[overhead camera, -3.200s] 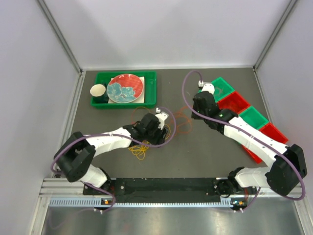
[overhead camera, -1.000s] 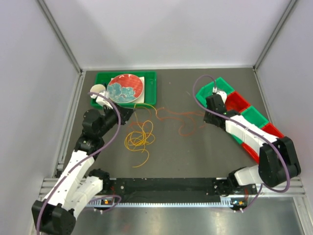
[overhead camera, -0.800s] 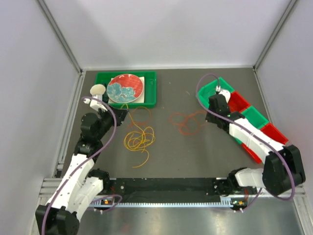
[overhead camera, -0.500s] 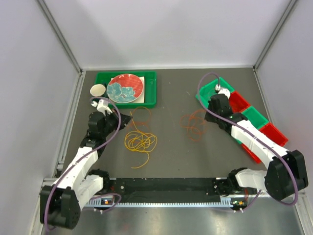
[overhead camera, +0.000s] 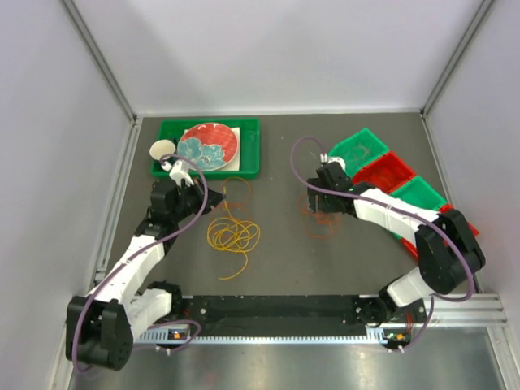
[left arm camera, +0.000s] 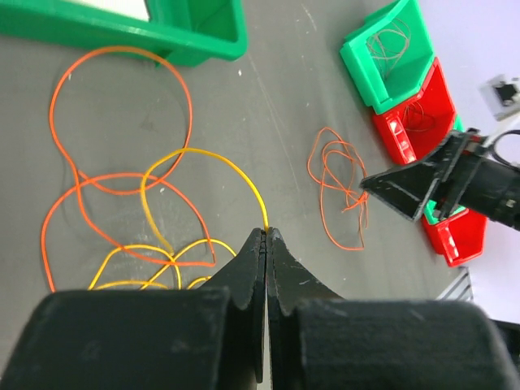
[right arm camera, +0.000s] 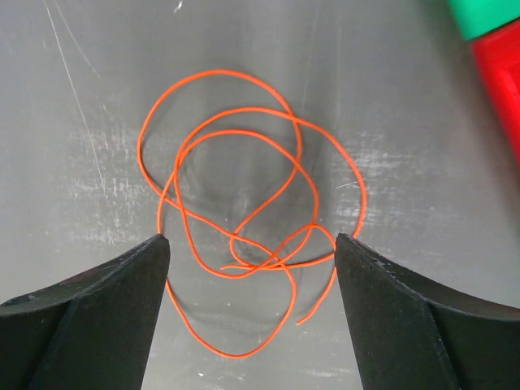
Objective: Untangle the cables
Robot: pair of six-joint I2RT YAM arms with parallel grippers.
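Bench note: you are looking at two separate groups of cables lying on the grey table (overhead camera: 284, 260).

Left side: your left gripper (left arm camera: 266, 232) is sitting clenched, its fingertips pinching one end of the yellow cable (left arm camera: 203, 151). From the tips that cable is arching over and running down into a loose yellow bundle, which is lying centre-left on the table, nearer than the green tray (overhead camera: 252, 158). The left orange cable (left arm camera: 122, 175) is lying beside it in two rounded loops. The farther loop is resting close to the tray's near wall. The nearer loop is crossing the yellow strands, so these two cables are overlapping.

Right side: your right gripper (right arm camera: 250, 240) is standing released, jaws spread wide and pointing down at the table. The right orange cable (right arm camera: 244, 195) is lying directly under it in a few loose overlapping turns, framed between the two fingers in the wrist view. You cannot tell whether either finger is touching it. This coil is sitting well apart from the yellow bundle, to its right, and left of the row of green and red bins (overhead camera: 390, 171).

Surroundings: the tray is holding a red-and-blue plate (overhead camera: 209, 146) and a pale cup (overhead camera: 162, 150) at far left. A thin pale wire is lying inside the farthest green bin (left arm camera: 357, 61)
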